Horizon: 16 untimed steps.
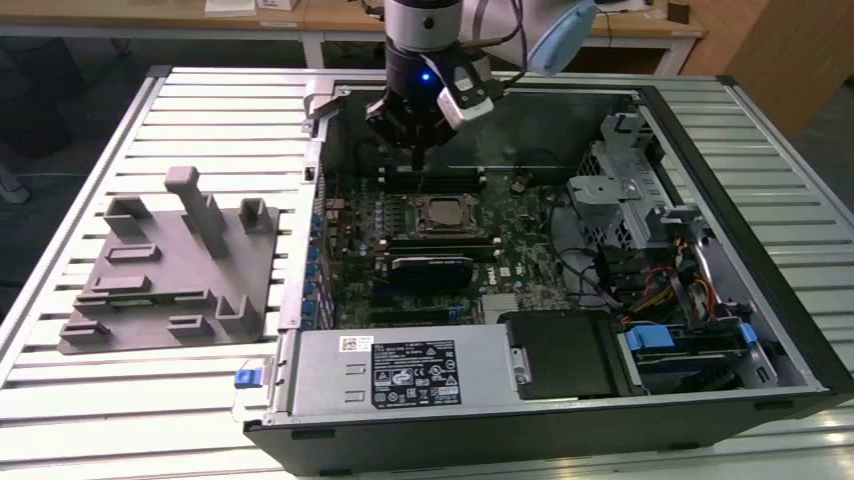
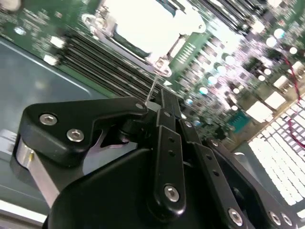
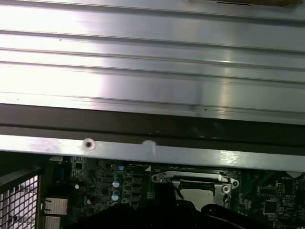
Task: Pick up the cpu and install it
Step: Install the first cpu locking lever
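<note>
The cpu lies flat in the motherboard socket in the middle of the open computer case, silvery top up, with the socket's metal frame around it. It shows as a bright square in the second wrist view and as a pale square under the frame in the first wrist view. My gripper hangs just behind the socket, over the rear memory slots, apart from the chip. Its black fingers come together at the tip, shut, with nothing between them. A thin wire socket lever rises right by the tip.
A grey printed fixture with upright posts sits on the slatted table at the exterior view's left. Inside the case, black RAM sticks flank the socket, the power supply is at the front, and drive cages and cables stand at the right.
</note>
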Available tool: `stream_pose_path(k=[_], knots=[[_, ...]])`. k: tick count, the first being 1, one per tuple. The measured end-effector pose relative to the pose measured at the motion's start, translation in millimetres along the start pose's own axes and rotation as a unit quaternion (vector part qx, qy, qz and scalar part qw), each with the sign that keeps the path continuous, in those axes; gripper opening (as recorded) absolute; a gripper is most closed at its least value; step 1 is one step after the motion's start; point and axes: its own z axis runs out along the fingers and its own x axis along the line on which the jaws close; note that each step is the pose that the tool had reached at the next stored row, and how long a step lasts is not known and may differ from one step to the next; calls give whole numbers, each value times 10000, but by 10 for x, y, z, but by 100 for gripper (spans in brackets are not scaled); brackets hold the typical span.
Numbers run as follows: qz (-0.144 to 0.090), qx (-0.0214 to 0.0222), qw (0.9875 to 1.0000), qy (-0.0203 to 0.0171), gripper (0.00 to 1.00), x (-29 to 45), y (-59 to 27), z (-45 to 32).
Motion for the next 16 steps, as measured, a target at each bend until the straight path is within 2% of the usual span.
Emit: stream_pose_path(k=[3, 4, 7, 8, 13, 16], knots=[[0, -8, 10000, -1, 11, -114, -6, 3], [1, -30, 10000, -1, 11, -129, -8, 5], [1, -175, 9998, -9, 11, -142, -25, 20], [1, -208, 9998, -10, 11, -145, -28, 25], [8, -216, 9998, -12, 11, -155, -30, 58], [14, -214, 9998, -11, 11, -188, -32, 79]])
